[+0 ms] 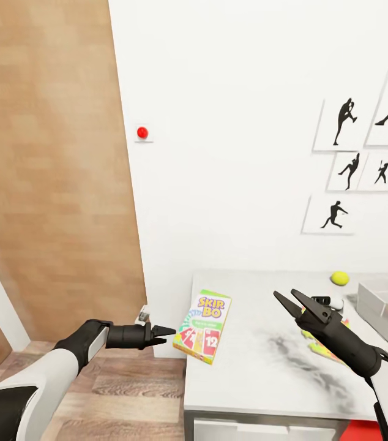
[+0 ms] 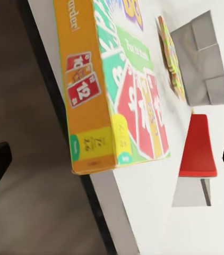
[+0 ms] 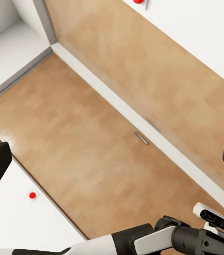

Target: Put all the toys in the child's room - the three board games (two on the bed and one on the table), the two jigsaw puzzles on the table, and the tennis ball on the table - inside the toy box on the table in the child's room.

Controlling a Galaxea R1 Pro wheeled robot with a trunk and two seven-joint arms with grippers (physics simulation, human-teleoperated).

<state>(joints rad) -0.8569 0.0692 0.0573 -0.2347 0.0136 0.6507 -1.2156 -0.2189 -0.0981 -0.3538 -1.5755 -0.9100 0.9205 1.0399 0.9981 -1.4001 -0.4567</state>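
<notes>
toy box (image 1: 382,306) cut off; jigsaw puzzles (image 1: 316,343) half-hidden behind right gripper (image 1: 291,300).

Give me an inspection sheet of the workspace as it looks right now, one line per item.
Surface: light-grey table, dark smudge near its middle.
Job's things: board game overhanging the table's left edge; tennis ball near the wall; toy box at the right edge; jigsaw puzzles partly hidden behind the right arm.
Clutter: nothing seen.
Grippers: left claw off the table's left edge, pointing at the board game; right claw open above the table, empty.
Cables: nothing seen.
Surroundings: wooden door, red wall button, sports silhouette pictures.
</notes>
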